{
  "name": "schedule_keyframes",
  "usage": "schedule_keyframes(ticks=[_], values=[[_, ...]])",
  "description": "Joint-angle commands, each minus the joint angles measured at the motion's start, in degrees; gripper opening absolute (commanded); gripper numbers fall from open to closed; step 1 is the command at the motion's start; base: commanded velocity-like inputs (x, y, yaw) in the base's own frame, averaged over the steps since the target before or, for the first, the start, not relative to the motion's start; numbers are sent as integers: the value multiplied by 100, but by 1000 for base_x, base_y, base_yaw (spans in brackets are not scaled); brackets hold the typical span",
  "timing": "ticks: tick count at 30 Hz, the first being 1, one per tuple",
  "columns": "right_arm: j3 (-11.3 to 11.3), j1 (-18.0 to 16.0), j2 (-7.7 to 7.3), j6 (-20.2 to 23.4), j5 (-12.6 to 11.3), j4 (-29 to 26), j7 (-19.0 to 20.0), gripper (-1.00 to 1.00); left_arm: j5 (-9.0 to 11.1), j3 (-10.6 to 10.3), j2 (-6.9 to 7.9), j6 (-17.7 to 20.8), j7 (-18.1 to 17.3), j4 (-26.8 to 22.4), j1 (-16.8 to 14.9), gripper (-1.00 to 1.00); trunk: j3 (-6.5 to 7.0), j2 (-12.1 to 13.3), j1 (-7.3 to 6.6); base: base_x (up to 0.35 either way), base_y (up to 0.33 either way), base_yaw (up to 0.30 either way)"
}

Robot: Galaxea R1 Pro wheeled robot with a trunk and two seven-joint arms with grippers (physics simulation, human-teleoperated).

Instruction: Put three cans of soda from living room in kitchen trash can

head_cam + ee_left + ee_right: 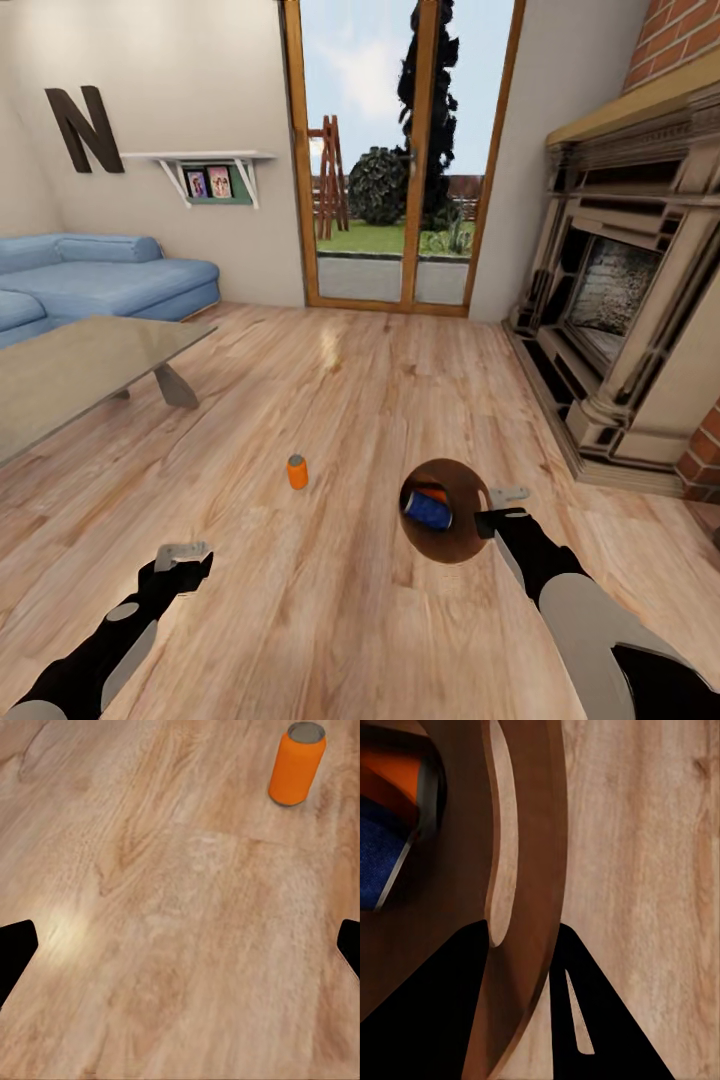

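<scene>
One orange can of soda [297,471] stands upright on the wooden floor, ahead of my left gripper [185,558]. That gripper hangs open and empty above the boards; in the left wrist view the orange can [297,763] is well beyond the gripper [180,945]. My right gripper [490,512] is shut on the rim of the trash can [455,535], held above the floor with its brown inside facing the head camera. Inside it lie the blue can [428,511] and another orange can [432,494]. In the right wrist view the fingers [450,1012] pinch the trash can wall [457,885].
A glass coffee table [80,365] and a blue sofa [100,280] stand at the left. A stone fireplace [620,300] with a brick column [680,40] lines the right wall. A glazed garden door [400,150] is straight ahead.
</scene>
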Motion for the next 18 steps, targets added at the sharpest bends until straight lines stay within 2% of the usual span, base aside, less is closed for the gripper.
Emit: schedule_keyframes(ticks=[1,18], values=[[-10,-4,0,-2,-9,-10,19,-100,-1,0,1,-1,0,1,2,100,9,0,-1,323,0,3],[2,-4,1,5,-8,-13,19,-100,-4,-3,-4,-9,0,12,0,100,158,0,-1,323,-55,0]])
